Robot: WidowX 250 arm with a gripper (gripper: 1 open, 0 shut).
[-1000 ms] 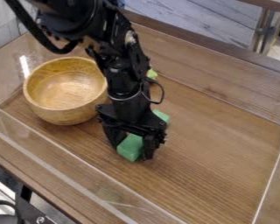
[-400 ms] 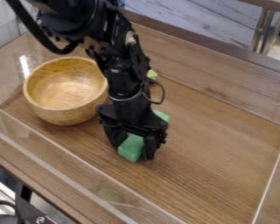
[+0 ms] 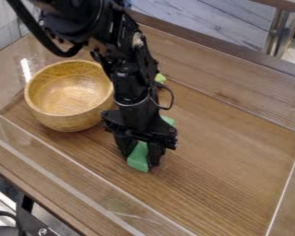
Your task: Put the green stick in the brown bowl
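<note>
Two black jaws clamp blocky green stick (image 3: pixel 143 155); grainy round brown bowl (image 3: pixel 67 100) apart.

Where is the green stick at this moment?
In the camera view the green stick lies on the wooden table near centre, between the fingers of the gripper, right of the brown bowl.

green stick (image 3: pixel 143 157) mostly behind end effector (image 3: pixel 140 147)
</note>
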